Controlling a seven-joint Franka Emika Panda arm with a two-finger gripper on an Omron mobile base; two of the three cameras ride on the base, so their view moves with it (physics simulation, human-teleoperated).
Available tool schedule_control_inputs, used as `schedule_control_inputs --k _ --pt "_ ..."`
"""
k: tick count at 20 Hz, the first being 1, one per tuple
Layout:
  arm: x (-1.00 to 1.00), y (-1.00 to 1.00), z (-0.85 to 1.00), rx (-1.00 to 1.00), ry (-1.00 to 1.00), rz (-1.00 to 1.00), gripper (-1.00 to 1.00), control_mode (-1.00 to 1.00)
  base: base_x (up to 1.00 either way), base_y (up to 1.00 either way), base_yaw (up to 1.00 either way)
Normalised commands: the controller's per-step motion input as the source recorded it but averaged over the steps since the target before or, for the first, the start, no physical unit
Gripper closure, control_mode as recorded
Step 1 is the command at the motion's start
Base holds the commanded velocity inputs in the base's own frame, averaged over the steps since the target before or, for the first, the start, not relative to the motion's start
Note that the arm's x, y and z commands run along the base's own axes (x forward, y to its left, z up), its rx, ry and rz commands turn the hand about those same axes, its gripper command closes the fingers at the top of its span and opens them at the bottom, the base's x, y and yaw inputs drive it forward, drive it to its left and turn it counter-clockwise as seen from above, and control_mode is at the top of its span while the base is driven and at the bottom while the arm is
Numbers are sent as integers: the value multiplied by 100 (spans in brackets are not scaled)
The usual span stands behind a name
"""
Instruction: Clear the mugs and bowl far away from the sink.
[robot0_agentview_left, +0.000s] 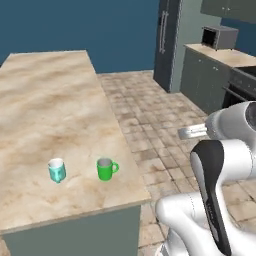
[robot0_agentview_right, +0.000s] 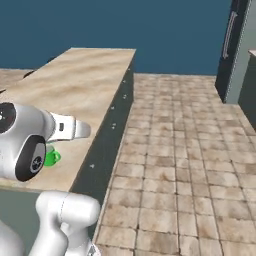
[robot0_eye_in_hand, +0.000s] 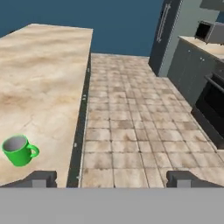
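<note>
a marbled tan bench (robot0_agentview_left: 45, 115) is seen beside a tiled floor (robot0_eye_in_hand: 131, 127), with dark cabinets (robot0_agentview_left: 202, 80) beyond. the green mug (robot0_eye_in_hand: 17, 150) stands upright near the bench's front edge, handle turned toward the floor side, just beside the teal mug (robot0_agentview_left: 57, 170). the pincer (robot0_eye_in_hand: 111, 178) is held with tips wide apart and empty, past the bench edge from the green mug.

Even, soft rendered light falls across the marble countertop (robot0_agentview_left: 45, 100) without glare. Shadows are faint. All views look slightly soft and low in resolution; edges show no distortion.
</note>
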Motion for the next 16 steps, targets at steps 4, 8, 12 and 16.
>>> schedule_control_inputs --k 4,8,12,16 --pt "0 0 0 0 0 0 -100 100 0 0 -100" --pt "0 0 0 0 0 0 -100 100 0 0 -100" --pt "0 0 0 0 0 0 -100 100 0 0 -100" --pt "0 0 0 0 0 0 -100 100 0 0 -100"
